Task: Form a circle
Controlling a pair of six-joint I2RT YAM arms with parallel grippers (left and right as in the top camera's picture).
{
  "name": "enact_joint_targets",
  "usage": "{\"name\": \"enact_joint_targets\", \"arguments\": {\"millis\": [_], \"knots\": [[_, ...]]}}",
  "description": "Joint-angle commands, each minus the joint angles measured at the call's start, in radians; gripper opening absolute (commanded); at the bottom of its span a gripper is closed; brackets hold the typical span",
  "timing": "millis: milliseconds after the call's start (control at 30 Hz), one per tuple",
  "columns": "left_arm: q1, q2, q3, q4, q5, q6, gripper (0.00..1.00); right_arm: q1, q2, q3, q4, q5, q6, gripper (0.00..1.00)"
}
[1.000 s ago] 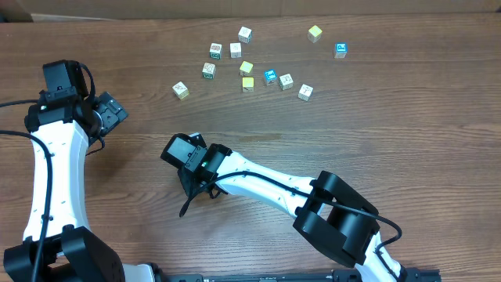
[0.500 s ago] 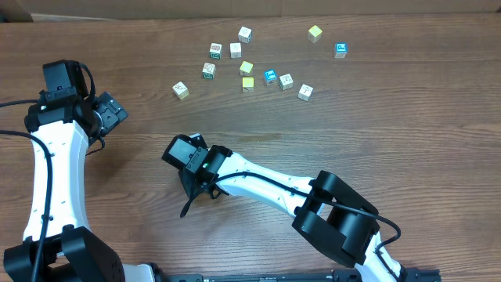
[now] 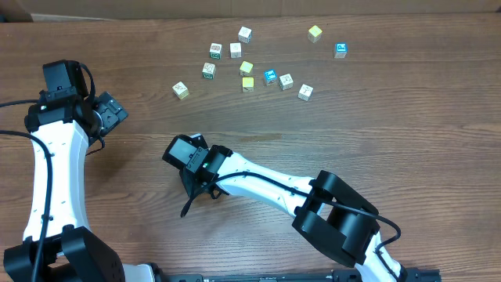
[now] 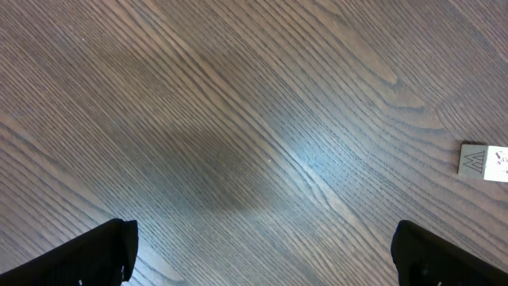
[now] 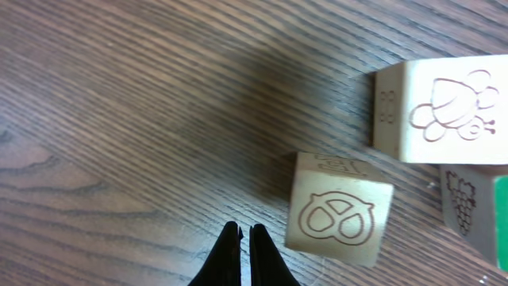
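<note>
Nothing on the table is showing any visible shift since a second ago, and both arms are keeping their poses. The right gripper is pressing its two black fingertips together, pinching nothing, with its tips pointing down at the brown wood-grain table. Just ahead of those tips and off to their right, the circle, a tight cluster of small whitish printed cubes, is sitting on the wood. A pale cube with a pretzel outline is lying nearest the tips without touching them. A pale cube with a bee outline is standing beyond it, and a cube with a grape drawing is sitting beside a green face at the frame edge. In the overhead view the right wrist is covering that spot. The left gripper is holding its jaws spread wide over bare wood, empty, with one whitish printed cube lying well out to one side. Loose yellow, blue and white cubes are lying scattered well ahead of both tools.
</note>
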Motion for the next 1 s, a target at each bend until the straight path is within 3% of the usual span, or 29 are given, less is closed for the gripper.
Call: {"name": "enact_joint_targets", "arguments": {"millis": [0,767,967], "knots": [[-0.002,-0.009,0.011,0.002,-0.006,-0.013,1.00,-0.018,0.005,-0.011,-0.001,0.017,0.023,0.04],[-0.002,-0.009,0.011,0.002,-0.006,-0.013,1.00,-0.018,0.005,-0.010,-0.004,0.013,0.021,0.04],[-0.002,-0.009,0.011,0.002,-0.006,-0.013,0.99,-0.018,-0.004,0.038,0.004,-0.045,-0.076,0.04]]}}
